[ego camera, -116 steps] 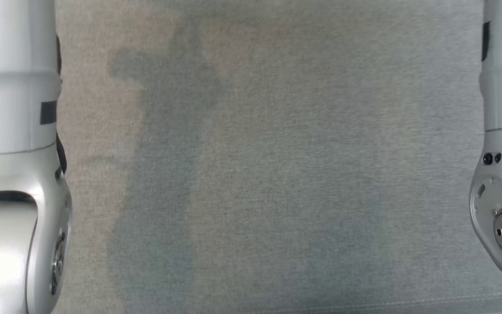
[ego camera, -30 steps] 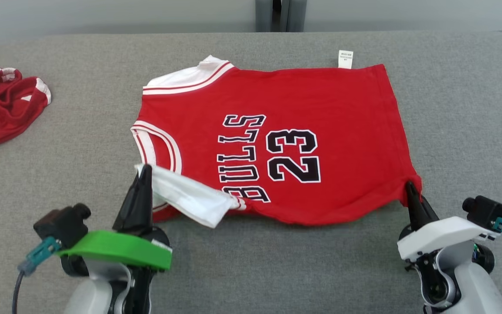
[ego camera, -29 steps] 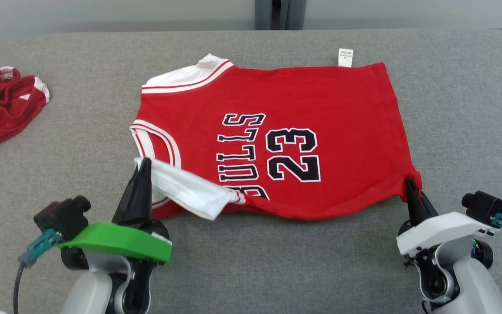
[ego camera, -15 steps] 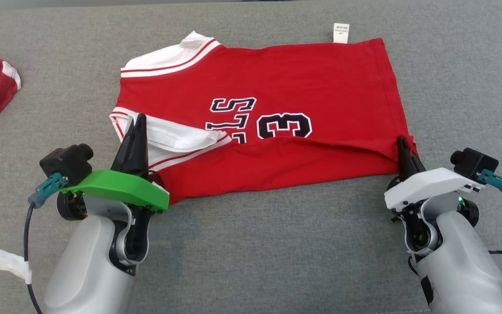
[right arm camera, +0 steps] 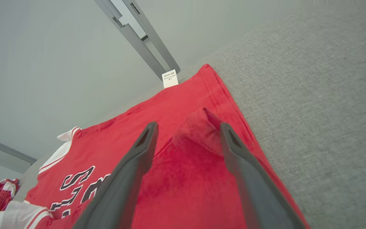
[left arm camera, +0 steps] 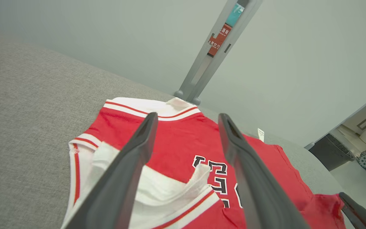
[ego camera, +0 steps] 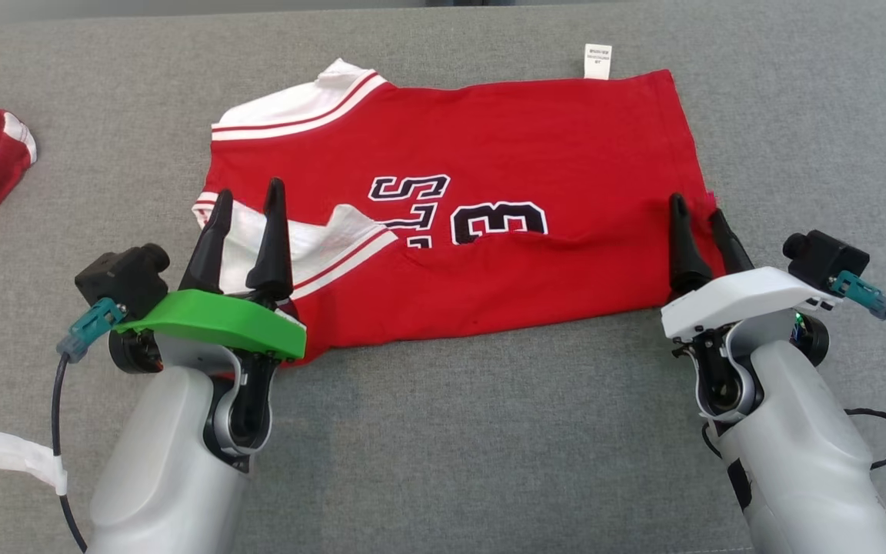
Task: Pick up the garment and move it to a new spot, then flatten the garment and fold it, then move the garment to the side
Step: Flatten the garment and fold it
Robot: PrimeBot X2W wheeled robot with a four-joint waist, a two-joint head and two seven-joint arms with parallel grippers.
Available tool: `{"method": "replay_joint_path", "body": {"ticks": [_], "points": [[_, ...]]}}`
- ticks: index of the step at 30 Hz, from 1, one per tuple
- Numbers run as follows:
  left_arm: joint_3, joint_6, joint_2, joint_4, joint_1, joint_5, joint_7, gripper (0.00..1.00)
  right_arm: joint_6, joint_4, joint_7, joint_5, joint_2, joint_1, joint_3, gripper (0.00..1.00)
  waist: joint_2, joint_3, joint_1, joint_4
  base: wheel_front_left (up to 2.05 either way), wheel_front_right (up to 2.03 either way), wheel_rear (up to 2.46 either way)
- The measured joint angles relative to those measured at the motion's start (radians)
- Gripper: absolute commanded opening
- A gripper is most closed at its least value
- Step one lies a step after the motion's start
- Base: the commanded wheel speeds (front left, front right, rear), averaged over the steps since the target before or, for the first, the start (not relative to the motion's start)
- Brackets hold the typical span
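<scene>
Our garment, a red jersey, lies mid-frame on the grey tabletop, its lower edge folded up across the print. Our left claw and right claw hover with fingers spread over the fold's left and right corners, gripping nothing, we judge so the fold can settle flat

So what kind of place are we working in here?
Probably an indoor lab or office test bay rather than a home: a grey fabric-covered table, plain pale partition walls joined by a metal post, and a red jersey laid out for folding.
</scene>
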Motion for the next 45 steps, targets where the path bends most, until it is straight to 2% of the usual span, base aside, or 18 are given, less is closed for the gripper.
{"method": "replay_joint_path", "body": {"ticks": [7,13,19,23,25,28,38,39,40,41,42,43,45], "points": [[-0.002,-0.001,0.006,-0.046,0.009,0.0,-0.006,1.0,0.0,-0.075,-0.009,-0.026,0.0,0.037,-0.03,1.0,0.0,-0.021,0.0,0.0,0.0,0.0,0.0],[-0.016,0.014,0.056,-0.119,0.076,0.005,0.051,1.0,0.0,-0.171,0.027,-0.231,0.0,0.101,-0.103,1.0,0.0,-0.041,0.0,-0.001,0.0,0.0,0.0],[-0.02,0.075,0.146,-0.206,0.207,-0.002,0.191,1.0,0.0,-0.316,0.125,-0.328,0.0,0.216,-0.171,1.0,0.0,-0.057,0.0,0.007,0.0,0.0,0.0],[-0.013,0.131,0.178,-0.233,0.282,-0.036,0.292,1.0,0.0,-0.388,0.181,-0.346,0.0,0.281,-0.189,1.0,0.0,-0.063,0.0,0.013,0.0,0.0,0.0],[-0.007,0.159,0.181,-0.24,0.313,-0.063,0.338,1.0,0.0,-0.421,0.208,-0.354,0.0,0.307,-0.196,1.0,-0.0001,-0.061,0.0,0.013,0.0,0.0,0.0],[0.002,0.177,0.181,-0.244,0.327,-0.082,0.366,1.0,0.0,-0.454,0.24,-0.37,0.0,0.331,-0.198,1.0,0.0,-0.054,0.0,0.01,0.0,0.0,0.0],[0.059,0.187,0.127,-0.173,0.312,-0.188,0.38,1.0,0.0,-0.495,0.289,-0.37,0.0,0.344,-0.18,1.0,0.0,-0.014,0.0001,-0.022,0.0,0.0,0.0],[0.067,0.187,0.122,-0.162,0.305,-0.193,0.375,0.98,0.0,-0.491,0.29,-0.369,0.0,0.342,-0.179,1.0,0.0,-0.01,0.0,-0.026,0.0,0.0,0.0],[0.073,0.187,0.118,-0.156,0.3,-0.199,0.373,0.74,0.0,-0.486,0.292,-0.366,0.0,0.339,-0.177,1.0,0.0,-0.007,0.0001,-0.029,0.0,0.0,0.0],[0.078,0.184,0.112,-0.15,0.293,-0.204,0.364,0.44,0.0,-0.477,0.293,-0.361,0.0,0.334,-0.177,1.0,0.0,-0.003,0.0,-0.032,0.0,0.0,0.0],[0.083,0.181,0.108,-0.142,0.286,-0.21,0.356,0.27,0.0,-0.465,0.293,-0.36,0.0,0.326,-0.176,1.0,0.0,0.001,0.0,-0.035,0.0,0.0,0.0],[0.085,0.174,0.106,-0.137,0.281,-0.212,0.35,0.0,0.0,-0.452,0.292,-0.359,0.0,0.316,-0.176,1.0,0.0,0.004,0.0,-0.037,0.0,0.0,0.0],[0.086,0.166,0.105,-0.129,0.275,-0.212,0.34,0.0,0.0,-0.421,0.292,-0.359,0.0,0.298,-0.175,1.0,0.0,0.01,0.0001,-0.039,0.0,0.0,0.0]]}}
